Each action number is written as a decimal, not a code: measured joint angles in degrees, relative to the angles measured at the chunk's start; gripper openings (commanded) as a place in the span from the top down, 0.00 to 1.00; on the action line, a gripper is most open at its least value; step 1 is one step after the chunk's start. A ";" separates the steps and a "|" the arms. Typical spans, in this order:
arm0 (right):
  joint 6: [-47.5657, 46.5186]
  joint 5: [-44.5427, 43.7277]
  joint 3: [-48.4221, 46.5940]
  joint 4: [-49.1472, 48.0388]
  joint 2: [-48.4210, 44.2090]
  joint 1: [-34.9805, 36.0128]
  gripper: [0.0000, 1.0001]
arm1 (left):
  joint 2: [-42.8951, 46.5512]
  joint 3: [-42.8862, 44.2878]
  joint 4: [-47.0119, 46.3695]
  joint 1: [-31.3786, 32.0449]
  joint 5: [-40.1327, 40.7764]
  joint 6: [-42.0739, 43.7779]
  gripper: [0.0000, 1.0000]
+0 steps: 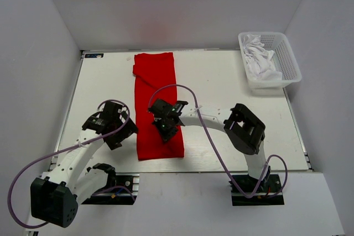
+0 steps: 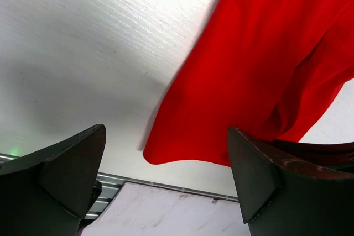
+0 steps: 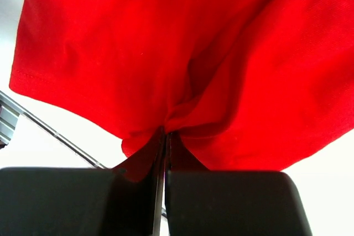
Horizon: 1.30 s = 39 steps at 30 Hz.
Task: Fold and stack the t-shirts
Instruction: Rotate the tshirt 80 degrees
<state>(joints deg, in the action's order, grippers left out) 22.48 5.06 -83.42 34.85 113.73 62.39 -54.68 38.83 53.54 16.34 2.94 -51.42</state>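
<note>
A red t-shirt (image 1: pixel 156 95) lies as a long narrow strip down the middle of the white table (image 1: pixel 221 81). My right gripper (image 1: pixel 167 128) is over its near part, shut on a pinch of the red cloth (image 3: pixel 182 115). My left gripper (image 1: pixel 123 134) is open and empty just left of the shirt's near end. In the left wrist view the shirt's near corner (image 2: pixel 182 147) lies between my open fingers (image 2: pixel 166 192).
A white basket (image 1: pixel 282 53) with white t-shirts (image 1: pixel 260 62) inside stands at the back right of the table. The table's near edge with a metal rail (image 2: pixel 166 186) runs just beyond the shirt's near end.
</note>
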 measured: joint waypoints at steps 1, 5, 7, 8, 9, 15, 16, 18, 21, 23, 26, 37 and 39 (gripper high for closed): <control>0.00 -0.13 -0.02 0.02 -0.02 0.02 1.00 | 0.00 0.00 0.00 0.00 0.00 0.04 0.00; -0.20 0.33 -0.02 0.50 -0.13 0.35 1.00 | -0.26 0.00 -0.07 0.00 0.00 0.37 0.00; -0.50 1.33 -0.02 0.81 -0.31 0.63 1.00 | -0.55 0.00 -0.07 0.00 -0.02 0.57 0.00; -0.76 1.95 -0.02 1.01 -0.35 0.81 1.00 | -0.66 0.00 -0.11 0.00 -0.02 0.61 0.00; -1.01 2.40 -0.02 1.18 -0.39 1.05 1.00 | -0.85 0.00 -0.11 0.00 -0.02 0.63 0.00; -2.08 3.23 -0.02 1.92 -0.39 2.16 0.80 | -1.25 0.00 -0.35 0.00 -0.35 0.85 0.00; -2.27 3.30 -0.02 1.95 -0.39 2.21 0.78 | -1.31 0.00 -0.52 0.00 -0.42 0.90 0.00; -2.69 3.50 -0.02 1.88 -0.39 2.25 0.69 | -1.51 0.00 -0.92 0.00 -0.50 0.96 0.00; -3.34 3.69 -0.02 1.38 -0.33 2.23 0.46 | -1.68 0.00 -1.27 0.00 -0.76 1.09 0.00; -3.74 3.69 -0.24 0.92 0.04 2.23 0.36 | -1.75 0.00 -1.29 0.00 -0.98 1.25 0.00; -4.63 3.69 -2.21 0.87 2.10 2.23 0.16 | -1.77 0.00 -1.22 0.00 -1.31 1.31 0.00; -6.47 7.37 0.46 -3.56 -1.57 2.19 0.10 | -1.38 0.02 0.50 -0.11 -1.88 1.40 0.00; -6.47 7.56 1.90 -4.09 -5.29 2.19 0.10 | -1.33 0.02 0.46 -0.11 -2.25 1.40 0.00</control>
<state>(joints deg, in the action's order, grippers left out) 16.01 12.62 -81.52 30.76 108.44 64.58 -56.01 38.85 54.00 16.23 0.69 -50.02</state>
